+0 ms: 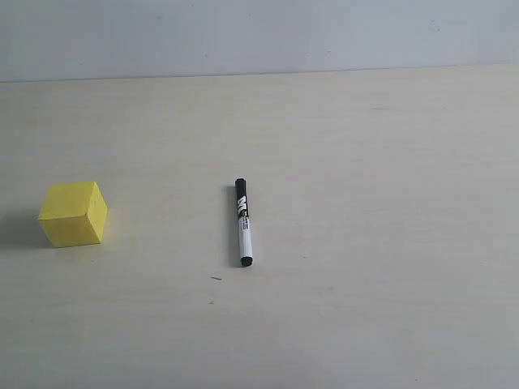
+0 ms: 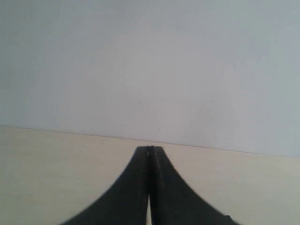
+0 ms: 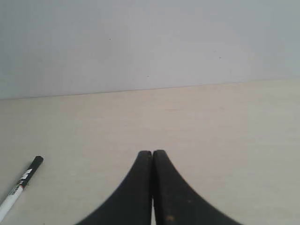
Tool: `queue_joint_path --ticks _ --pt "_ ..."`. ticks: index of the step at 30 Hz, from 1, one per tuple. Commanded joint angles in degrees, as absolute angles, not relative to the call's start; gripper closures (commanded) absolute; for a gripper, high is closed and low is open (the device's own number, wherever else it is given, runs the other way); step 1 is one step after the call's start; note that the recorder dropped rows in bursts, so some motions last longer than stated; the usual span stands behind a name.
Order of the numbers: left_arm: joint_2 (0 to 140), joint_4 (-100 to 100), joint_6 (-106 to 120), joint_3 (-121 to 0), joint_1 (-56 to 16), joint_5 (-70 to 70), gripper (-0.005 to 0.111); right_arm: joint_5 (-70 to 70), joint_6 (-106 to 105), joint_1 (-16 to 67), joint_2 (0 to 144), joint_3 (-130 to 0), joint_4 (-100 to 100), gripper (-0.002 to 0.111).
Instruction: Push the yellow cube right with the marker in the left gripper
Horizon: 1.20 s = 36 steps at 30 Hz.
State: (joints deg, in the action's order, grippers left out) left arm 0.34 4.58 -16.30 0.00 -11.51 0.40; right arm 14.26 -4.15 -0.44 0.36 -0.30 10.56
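Note:
The yellow cube (image 1: 74, 213) rests on the pale table at the far left of the exterior view. The marker (image 1: 243, 221), white barrel with black cap and black end, lies loose near the table's middle, well to the right of the cube. It also shows at an edge of the right wrist view as the marker (image 3: 18, 189). No arm appears in the exterior view. My left gripper (image 2: 150, 149) is shut with nothing between its fingers. My right gripper (image 3: 152, 153) is shut and empty too.
The pale wooden table (image 1: 373, 211) spreads across the exterior view, ending at a grey wall (image 1: 259, 32) behind. A tiny dark speck (image 1: 216, 279) lies just in front of the marker.

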Motion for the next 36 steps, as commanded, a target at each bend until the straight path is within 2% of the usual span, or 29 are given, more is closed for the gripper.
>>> queue_joint_path --ticks 1,14,18,21,22,24,30,36 --pt "0.0 4.2 -16.3 0.0 -11.4 0.3 0.106 14.0 -4.4 -0.6 0.0 0.0 10.5 0.108" --pt "0.0 4.2 -16.4 0.0 -11.4 -1.6 0.106 14.0 -4.4 -0.6 0.0 0.0 10.5 0.108" --pt "0.0 4.2 -24.5 0.0 -11.4 -8.7 0.106 14.0 -4.4 -0.6 0.0 0.0 10.5 0.108" --pt "0.0 7.8 -35.6 0.0 -11.4 -23.8 0.106 14.0 -4.4 -0.6 0.0 0.0 10.5 0.108" --pt "0.0 9.2 -39.9 0.0 -11.4 -24.5 0.106 14.0 -4.4 -0.6 0.0 0.0 10.5 0.108" --pt "2.1 18.8 -45.8 -5.6 -11.4 -23.4 0.106 14.0 -4.4 -0.6 0.0 0.0 10.5 0.108" --pt "26.9 50.8 -66.3 -29.4 -11.5 -6.6 0.107 14.0 -4.4 -0.6 0.0 0.0 10.5 0.108" --pt "40.8 80.1 -79.3 -40.2 -11.5 -5.9 0.107 14.0 -4.4 -0.6 0.0 0.0 10.5 0.108"
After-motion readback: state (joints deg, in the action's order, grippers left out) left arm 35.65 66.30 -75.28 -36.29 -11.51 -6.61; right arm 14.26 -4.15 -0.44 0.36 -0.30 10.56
